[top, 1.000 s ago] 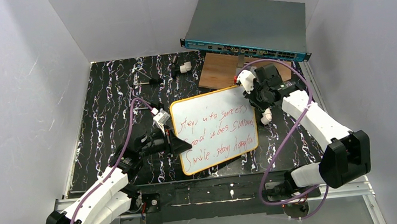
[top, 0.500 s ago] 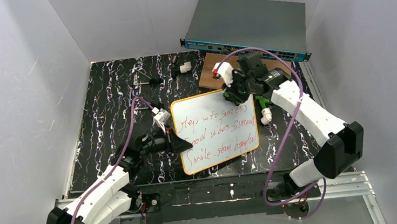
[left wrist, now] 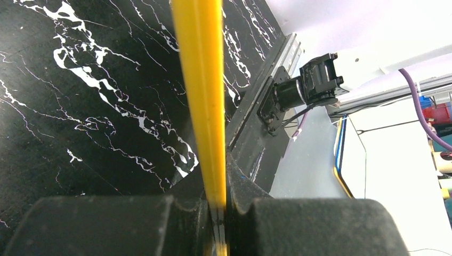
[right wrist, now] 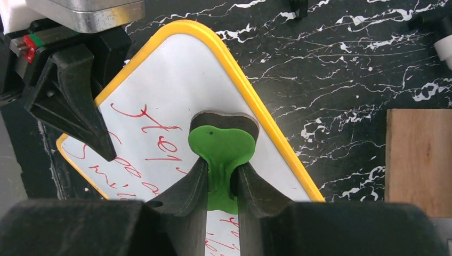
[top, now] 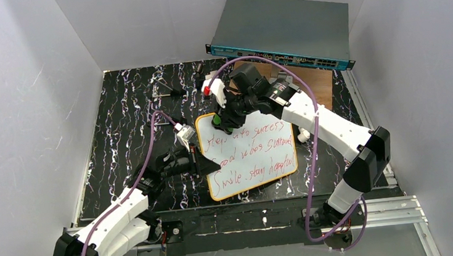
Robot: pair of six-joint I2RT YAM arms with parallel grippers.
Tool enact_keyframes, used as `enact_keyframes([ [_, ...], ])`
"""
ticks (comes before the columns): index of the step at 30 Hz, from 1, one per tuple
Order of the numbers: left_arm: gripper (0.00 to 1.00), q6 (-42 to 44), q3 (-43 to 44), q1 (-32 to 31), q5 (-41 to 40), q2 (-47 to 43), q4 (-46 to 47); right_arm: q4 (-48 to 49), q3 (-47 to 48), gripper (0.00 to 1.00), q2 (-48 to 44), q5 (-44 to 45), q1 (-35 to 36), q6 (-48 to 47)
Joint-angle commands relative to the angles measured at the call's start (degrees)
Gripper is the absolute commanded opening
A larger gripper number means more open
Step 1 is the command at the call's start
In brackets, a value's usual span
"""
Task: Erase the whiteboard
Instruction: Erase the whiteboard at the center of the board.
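The whiteboard [top: 251,157] was held up above the black, white-veined counter [top: 124,118], in the near middle between the 2 arms. It sat turned slightly anticlockwise in the top view, so its 3 rows of red handwriting ran from the left edge toward the right and climbed a little toward the far right corner. Its sides looked nearly equal from above, so the long axis could not be told for certain.

The left fingers [top: 205,165] were closed on the board's left edge. In the left wrist view the orange-yellow frame [left wrist: 205,80] ran straight up out of the narrow slot between them.

The right fingers [top: 222,119] were clamped on the stem of a green eraser [right wrist: 221,144] with a dark pad beneath it. The eraser was over the board's far left corner, at the start of the first written row, just inside the frame. Whether the pad pressed on the surface could not be told.

A brown wooden board [top: 322,85] lay at the far right of the counter, beside a grey network switch [top: 283,27] propped against the back wall.
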Motion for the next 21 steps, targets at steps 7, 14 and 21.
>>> enact_keyframes([
  [7, 0.00, 2.03, 0.61, -1.58, 7.54, 0.63, 10.90, 1.76, 4.48, 0.01, 1.17, -0.08, 4.50, 3.07],
  [14, 0.00, 2.51, 0.08, -1.61, 6.92, -1.37, 9.46, 3.46, 2.76, 0.01, 2.28, 8.97, 5.99, 2.82],
  [21, 0.00, 3.52, 0.00, -1.58, 6.66, -2.17, 8.32, 5.22, -8.04, 0.01, -4.80, 12.39, -1.91, 1.16],
])
